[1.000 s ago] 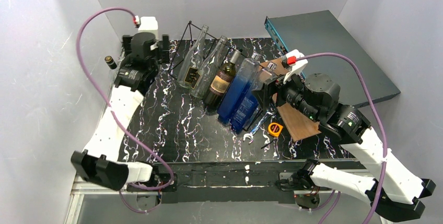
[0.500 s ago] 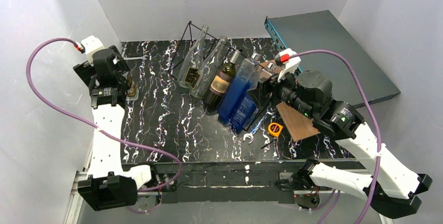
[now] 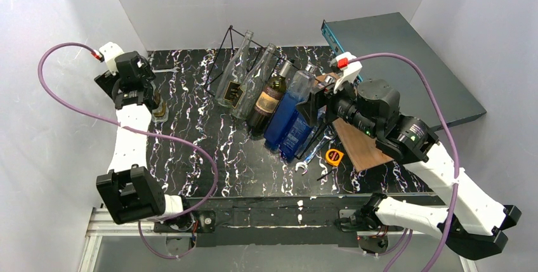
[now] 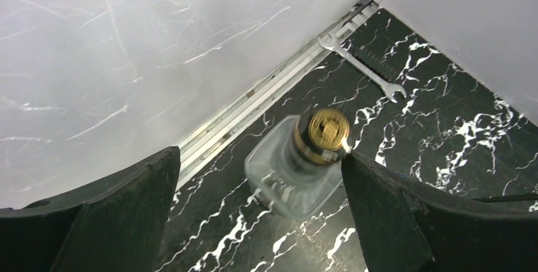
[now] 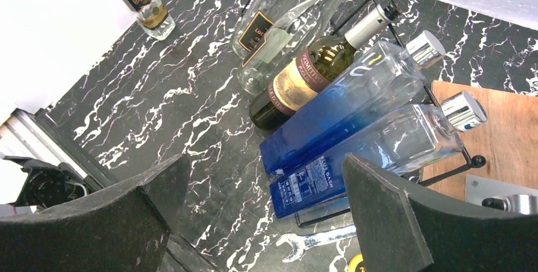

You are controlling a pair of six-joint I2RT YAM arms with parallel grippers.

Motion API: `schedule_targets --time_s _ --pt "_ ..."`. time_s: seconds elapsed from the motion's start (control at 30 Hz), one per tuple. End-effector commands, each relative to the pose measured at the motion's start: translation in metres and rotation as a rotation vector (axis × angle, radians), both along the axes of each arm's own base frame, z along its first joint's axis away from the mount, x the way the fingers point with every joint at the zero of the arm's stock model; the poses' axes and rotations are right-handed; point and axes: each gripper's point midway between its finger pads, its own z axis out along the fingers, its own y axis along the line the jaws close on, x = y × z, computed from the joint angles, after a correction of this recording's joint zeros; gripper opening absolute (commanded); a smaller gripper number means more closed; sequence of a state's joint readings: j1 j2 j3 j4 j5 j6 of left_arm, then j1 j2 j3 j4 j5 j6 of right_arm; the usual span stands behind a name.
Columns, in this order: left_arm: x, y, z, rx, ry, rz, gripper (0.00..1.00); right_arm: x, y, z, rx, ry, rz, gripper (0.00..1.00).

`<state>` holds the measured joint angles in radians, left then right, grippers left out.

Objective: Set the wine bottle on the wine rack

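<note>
A small clear square wine bottle (image 4: 285, 180) with a gold cap (image 4: 323, 134) stands upright near the left wall; it also shows in the top view (image 3: 159, 112) and the right wrist view (image 5: 146, 2). My left gripper (image 4: 259, 158) is open above it, jaws either side, the right fingertip (image 4: 355, 167) at the cap. The black wire wine rack (image 3: 222, 49) stands at the back middle with several bottles leaning in its slots: clear ones, a dark one (image 5: 304, 82) and two blue ones (image 5: 355, 101). My right gripper (image 5: 266, 161) is open and empty, just right of the blue bottles.
A wrench (image 4: 361, 69) lies by the back left wall. A second wrench (image 5: 317, 240), a yellow tape measure (image 3: 334, 156) and a wooden board (image 3: 361, 148) lie right of the rack. A dark box (image 3: 400, 56) fills the back right. White walls close in on three sides.
My left arm has swung from the back of the table to the left wall and now sits over the small bottle. My right gripper has edged left toward the blue bottles.
</note>
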<state>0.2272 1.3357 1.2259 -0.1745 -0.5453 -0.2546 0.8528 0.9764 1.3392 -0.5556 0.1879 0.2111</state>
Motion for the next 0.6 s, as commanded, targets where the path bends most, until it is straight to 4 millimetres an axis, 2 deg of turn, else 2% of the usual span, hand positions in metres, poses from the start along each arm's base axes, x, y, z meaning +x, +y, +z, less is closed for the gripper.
schedule_targets --time_s 0.0,0.27,0.57 --pt "0.017 0.009 0.018 0.033 -0.113 0.019 0.96 0.000 0.001 0.030 0.057 -0.044 0.002 0.98" --pt "0.040 0.010 -0.001 0.035 -0.093 -0.018 0.77 0.001 0.002 0.029 0.072 -0.034 -0.003 0.99" --pt "0.057 0.000 -0.013 0.016 -0.067 -0.114 0.68 0.001 0.000 0.028 0.071 -0.036 -0.009 0.98"
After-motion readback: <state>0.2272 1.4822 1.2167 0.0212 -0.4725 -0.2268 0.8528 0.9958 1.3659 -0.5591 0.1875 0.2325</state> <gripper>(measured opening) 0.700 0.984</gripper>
